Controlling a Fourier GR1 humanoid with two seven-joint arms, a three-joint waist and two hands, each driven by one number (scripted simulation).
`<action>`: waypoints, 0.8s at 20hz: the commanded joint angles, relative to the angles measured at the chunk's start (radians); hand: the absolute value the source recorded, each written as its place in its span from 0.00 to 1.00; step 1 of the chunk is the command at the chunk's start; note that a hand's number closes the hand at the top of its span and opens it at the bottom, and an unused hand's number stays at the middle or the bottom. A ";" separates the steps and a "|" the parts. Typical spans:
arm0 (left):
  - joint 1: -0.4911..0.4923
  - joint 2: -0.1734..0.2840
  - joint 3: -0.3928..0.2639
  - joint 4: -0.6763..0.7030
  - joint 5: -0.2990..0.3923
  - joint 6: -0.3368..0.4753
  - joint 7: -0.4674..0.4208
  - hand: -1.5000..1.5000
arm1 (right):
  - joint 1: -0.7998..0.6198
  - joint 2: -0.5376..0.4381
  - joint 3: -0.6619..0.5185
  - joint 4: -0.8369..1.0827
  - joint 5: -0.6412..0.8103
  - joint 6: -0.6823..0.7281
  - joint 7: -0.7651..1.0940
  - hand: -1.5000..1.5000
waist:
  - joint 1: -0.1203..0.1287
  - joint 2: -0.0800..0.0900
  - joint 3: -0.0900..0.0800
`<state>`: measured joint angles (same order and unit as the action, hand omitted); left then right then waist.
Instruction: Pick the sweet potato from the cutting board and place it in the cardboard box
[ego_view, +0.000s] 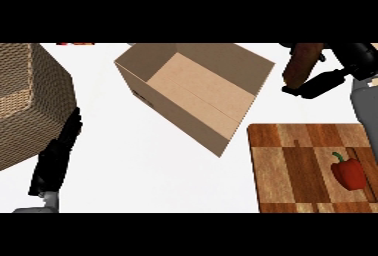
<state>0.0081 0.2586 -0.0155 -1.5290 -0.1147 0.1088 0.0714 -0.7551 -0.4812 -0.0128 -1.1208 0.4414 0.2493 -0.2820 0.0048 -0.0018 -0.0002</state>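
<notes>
The sweet potato (300, 65), a long brown root, hangs in the air at the upper right, above the far end of the wooden cutting board (295, 170). My right hand (336, 75) is shut on it, fingers curled round its side. The open cardboard box (193, 90) lies just left of the sweet potato, its mouth facing up and its inside empty. My left hand (57, 155) shows at the lower left with its fingers straight, resting beside a woven basket.
A red bell pepper (348, 172) lies on the right part of the cutting board. A large woven basket (29, 100) fills the left edge. A small red and orange thing (76, 44) peeks in at the top.
</notes>
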 joint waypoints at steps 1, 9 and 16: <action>0.029 -0.009 -0.023 -0.094 -0.020 0.000 0.069 0.50 | -0.066 0.060 -0.006 0.001 -0.030 0.036 0.031 1.00 | 0.007 0.001 0.000; 0.012 -0.016 0.015 0.003 -0.024 -0.009 -0.010 0.50 | -0.245 0.198 0.051 -0.080 0.004 0.066 0.355 1.00 | 0.002 -0.001 -0.001; 0.000 -0.014 0.025 -0.026 -0.023 -0.029 0.024 0.50 | -0.372 0.322 0.090 0.225 0.115 -0.048 0.293 1.00 | 0.015 0.005 0.000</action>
<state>0.0054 0.2368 -0.0115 -1.5547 -0.1462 0.0918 0.0916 -1.0772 -0.2242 0.0525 -0.9761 0.5179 0.2283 -0.0114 0.0199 0.0030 -0.0005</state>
